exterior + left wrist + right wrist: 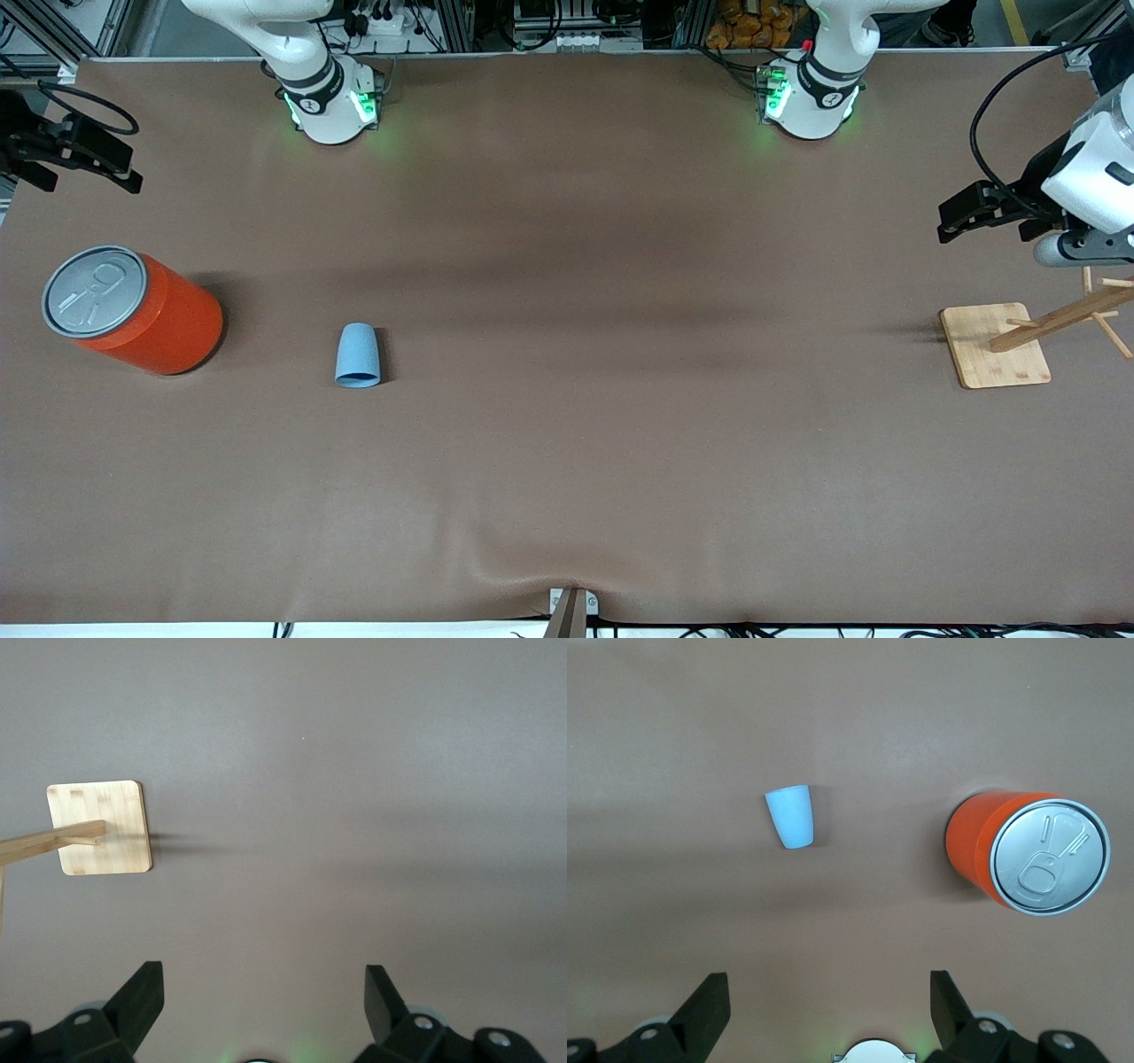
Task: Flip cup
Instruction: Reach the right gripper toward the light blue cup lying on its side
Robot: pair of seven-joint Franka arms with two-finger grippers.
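One small light-blue tapered plastic cup (358,355) lay on the desk (567,461) near one large orange can (133,310). Left gripper (264,992) and right gripper (829,992) hovered, jaws wide, empty.

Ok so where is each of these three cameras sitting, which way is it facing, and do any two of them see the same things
Front view: high across the table, facing both arm bases; cup, orange can and wooden stand on the table.
Left wrist view: on the left arm, looking down past the open left gripper at the wooden stand.
Right wrist view: on the right arm, looking down past the open right gripper at cup and orange can.
Front and right wrist views share cup and can; front and left wrist views share the stand.
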